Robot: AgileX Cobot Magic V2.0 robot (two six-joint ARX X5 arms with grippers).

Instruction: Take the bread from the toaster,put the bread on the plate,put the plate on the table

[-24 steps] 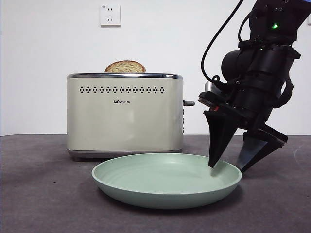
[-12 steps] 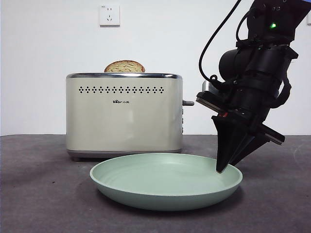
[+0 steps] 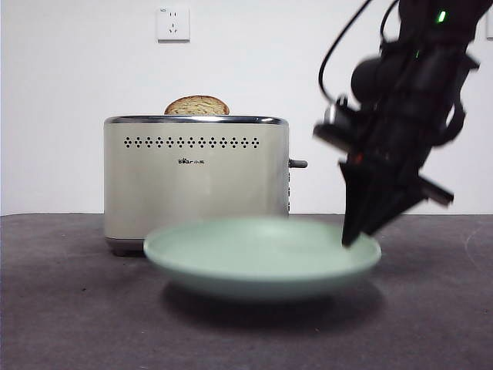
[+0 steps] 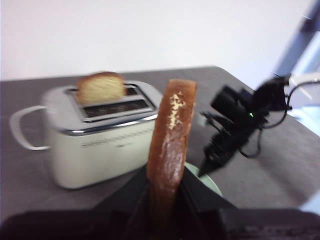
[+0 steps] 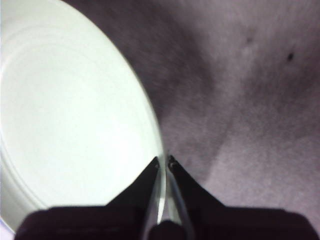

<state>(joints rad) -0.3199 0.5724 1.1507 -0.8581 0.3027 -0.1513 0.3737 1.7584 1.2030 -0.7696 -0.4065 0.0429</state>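
Right gripper (image 3: 353, 240) was clamped on the rim of the plate (image 3: 262, 262), jaws pinched nearly together with only the rim between them. Plate hung level, clear of the table (image 3: 69, 308), its shadow beneath, just in front of the toaster (image 3: 196, 181). Plate looked blurred in the front view.

Left gripper (image 4: 165, 192) held the bread (image 4: 171, 135) upright, edge-on, jaws closed against both faces, well above the table. A second slice (image 3: 197, 105) stood in a toaster slot, its rounded top showing. Wall socket (image 3: 172, 23) behind.
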